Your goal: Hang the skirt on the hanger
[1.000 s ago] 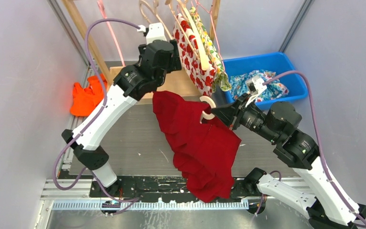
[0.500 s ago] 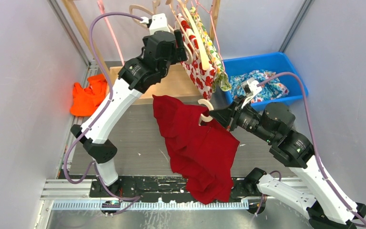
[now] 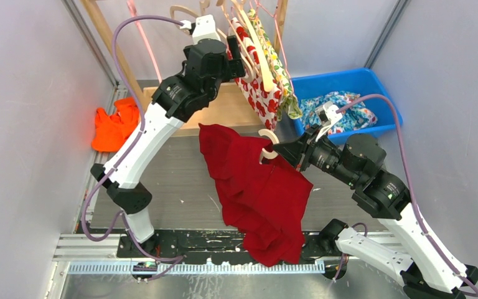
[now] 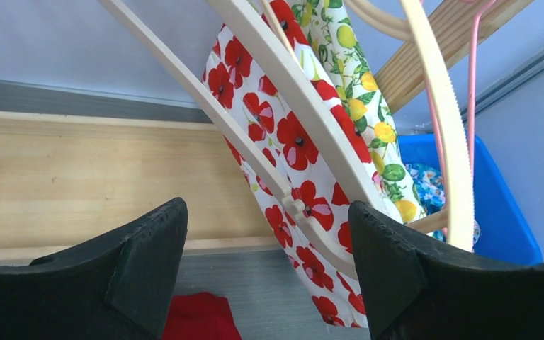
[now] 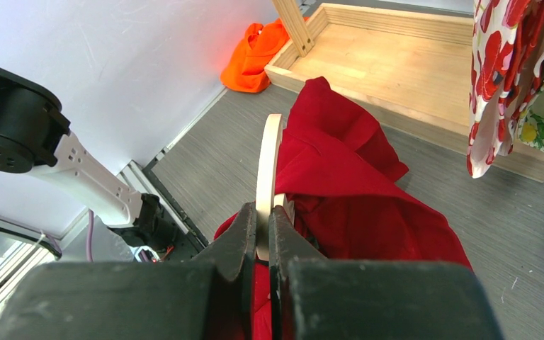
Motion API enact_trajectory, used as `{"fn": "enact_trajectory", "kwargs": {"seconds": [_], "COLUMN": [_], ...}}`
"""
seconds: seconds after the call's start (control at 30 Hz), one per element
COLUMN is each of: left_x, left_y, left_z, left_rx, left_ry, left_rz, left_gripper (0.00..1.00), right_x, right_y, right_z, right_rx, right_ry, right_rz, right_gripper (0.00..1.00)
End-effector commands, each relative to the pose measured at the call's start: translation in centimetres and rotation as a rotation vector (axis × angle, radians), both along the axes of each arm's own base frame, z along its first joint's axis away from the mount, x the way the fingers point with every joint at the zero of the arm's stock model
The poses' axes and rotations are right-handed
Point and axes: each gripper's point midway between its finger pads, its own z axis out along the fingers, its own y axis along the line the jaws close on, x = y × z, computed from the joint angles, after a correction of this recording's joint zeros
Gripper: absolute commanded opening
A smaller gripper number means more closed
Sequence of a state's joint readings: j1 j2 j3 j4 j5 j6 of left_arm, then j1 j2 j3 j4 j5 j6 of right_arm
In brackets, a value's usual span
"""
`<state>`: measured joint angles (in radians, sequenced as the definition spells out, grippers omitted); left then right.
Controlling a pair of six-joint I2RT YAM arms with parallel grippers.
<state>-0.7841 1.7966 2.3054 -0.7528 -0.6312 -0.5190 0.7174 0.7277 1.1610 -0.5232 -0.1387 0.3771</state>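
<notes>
Pinching the hook of the wooden hanger (image 5: 266, 163), the right end effector (image 5: 262, 212) is gripping with its jaws all but closed on the thin loop. The red skirt (image 3: 255, 187) is draping from that hanger above the worktop (image 3: 174, 180), bunched at the top, its hem trailing toward the near edge. The left end effector (image 4: 265, 230) is hovering high by the rack, jaws wide and holding nothing, facing the poppy-print garment (image 4: 283, 134) and the lemon-print garment (image 4: 354, 92) beside it.

Judgement: the draping step is looking near done, though whether the waist is sitting evenly is hidden. The next move is calling for the left end effector to square the cloth, or for the right to carry the loaded hanger up without shedding it.
</notes>
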Motion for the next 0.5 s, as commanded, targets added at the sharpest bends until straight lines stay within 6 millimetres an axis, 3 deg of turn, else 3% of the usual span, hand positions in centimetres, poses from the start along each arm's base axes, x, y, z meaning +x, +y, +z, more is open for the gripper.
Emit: {"fn": "enact_trajectory", "kwargs": {"seconds": [0.0,0.13,0.47], "left_x": [-1.1,-0.2,-1.1], "left_y": [2.0,2.3,2.4], "left_z": [4.0,4.4,6.2], "left_rx": [-0.093,-0.105,-0.185], "left_ry": [-0.087,-0.086,-0.127], "left_rz": [0.032,0.050,0.013], "left_gripper": [0.84,0.89,0.94], "right_x": [-0.4,-0.4,-0.4], "right_y": [-0.1,0.0,-0.1], "right_z": [5.2,5.2,5.1], "right_rx": [0.140,0.145,0.141], "right_ry": [-0.133,-0.132,-0.135], "right_rz": [0.008,0.012,0.011], "right_gripper": [0.01,0.01,0.01]}}
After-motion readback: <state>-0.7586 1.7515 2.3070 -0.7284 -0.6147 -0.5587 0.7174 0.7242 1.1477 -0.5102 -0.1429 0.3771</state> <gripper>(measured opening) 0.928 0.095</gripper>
